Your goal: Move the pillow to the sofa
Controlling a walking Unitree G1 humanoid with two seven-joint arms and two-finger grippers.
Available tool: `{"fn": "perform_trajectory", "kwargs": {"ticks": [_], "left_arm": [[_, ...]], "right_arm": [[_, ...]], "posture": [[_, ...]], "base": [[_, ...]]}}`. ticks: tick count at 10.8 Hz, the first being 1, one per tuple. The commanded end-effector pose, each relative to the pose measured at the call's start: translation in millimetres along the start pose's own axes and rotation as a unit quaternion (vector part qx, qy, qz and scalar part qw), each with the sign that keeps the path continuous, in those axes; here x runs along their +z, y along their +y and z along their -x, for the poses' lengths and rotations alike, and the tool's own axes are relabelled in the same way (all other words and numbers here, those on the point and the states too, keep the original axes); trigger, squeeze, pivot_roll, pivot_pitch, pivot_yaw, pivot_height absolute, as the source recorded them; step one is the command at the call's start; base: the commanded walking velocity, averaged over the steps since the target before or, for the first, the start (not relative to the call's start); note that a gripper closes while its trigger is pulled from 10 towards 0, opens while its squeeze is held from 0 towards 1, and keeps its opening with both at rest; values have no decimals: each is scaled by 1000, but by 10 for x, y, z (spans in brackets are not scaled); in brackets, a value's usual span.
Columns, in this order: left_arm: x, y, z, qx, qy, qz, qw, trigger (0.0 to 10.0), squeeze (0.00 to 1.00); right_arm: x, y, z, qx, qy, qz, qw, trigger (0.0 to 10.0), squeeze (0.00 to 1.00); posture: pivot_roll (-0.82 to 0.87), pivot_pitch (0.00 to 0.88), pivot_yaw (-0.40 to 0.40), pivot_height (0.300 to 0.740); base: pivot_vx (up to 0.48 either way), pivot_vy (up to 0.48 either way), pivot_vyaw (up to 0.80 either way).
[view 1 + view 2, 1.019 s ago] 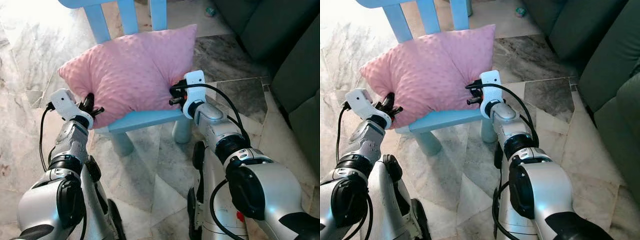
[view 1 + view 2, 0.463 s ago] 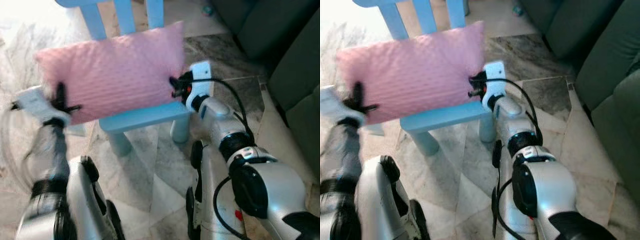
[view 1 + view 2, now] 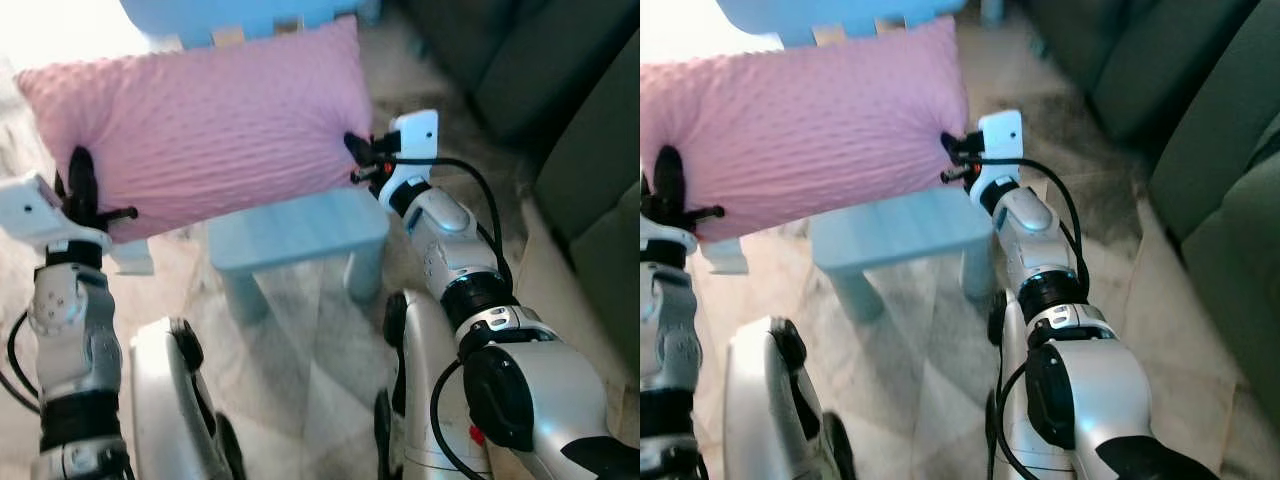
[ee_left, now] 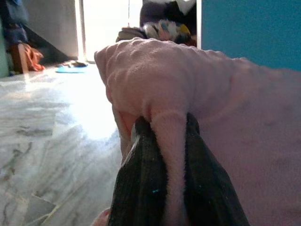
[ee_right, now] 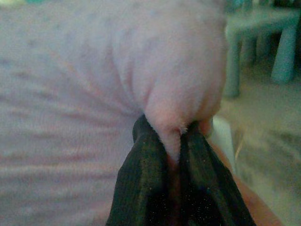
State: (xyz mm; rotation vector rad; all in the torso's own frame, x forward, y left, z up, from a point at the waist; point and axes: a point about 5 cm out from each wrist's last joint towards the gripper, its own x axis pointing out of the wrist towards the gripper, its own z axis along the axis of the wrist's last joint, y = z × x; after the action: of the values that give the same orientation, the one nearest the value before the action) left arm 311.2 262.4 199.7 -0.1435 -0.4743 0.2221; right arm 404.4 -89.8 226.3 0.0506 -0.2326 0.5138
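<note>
The pink pillow [image 3: 205, 140] hangs in the air above the blue chair [image 3: 295, 232], stretched between the 2 tools. The left tool [image 3: 82, 180] is clenched on the pillow's left edge, with a fold of fabric pinched between its black fingers [image 4: 141, 188]. The right tool [image 3: 358, 160] is clenched on the right edge, a tuft of fabric squeezed between its fingers [image 5: 141, 188]. The dark green sofa [image 3: 560, 110] stands to the right, apart from the pillow. The floor [image 3: 300, 370] is marbled stone.
</note>
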Motion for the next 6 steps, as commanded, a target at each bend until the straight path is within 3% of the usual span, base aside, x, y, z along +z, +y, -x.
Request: {"fn": "perform_trajectory", "kwargs": {"ticks": [1, 4, 6], "left_arm": [[56, 142, 53, 36, -11, -10, 999, 0, 0], [331, -55, -188, 21, -70, -8, 997, 0, 0], [318, -160, -220, 8, -65, -1, 998, 0, 0]], "right_arm": [[100, -113, 33, -31, -35, -10, 999, 0, 0], [455, -55, -71, -27, -107, 22, 994, 0, 0], [508, -10, -102, -22, -116, 15, 993, 0, 0]], "posture": [[-116, 94, 31, 397], [-128, 26, 32, 397], [-128, 13, 36, 397]], "base": [[0, 0, 0], [0, 0, 0], [0, 0, 0]]}}
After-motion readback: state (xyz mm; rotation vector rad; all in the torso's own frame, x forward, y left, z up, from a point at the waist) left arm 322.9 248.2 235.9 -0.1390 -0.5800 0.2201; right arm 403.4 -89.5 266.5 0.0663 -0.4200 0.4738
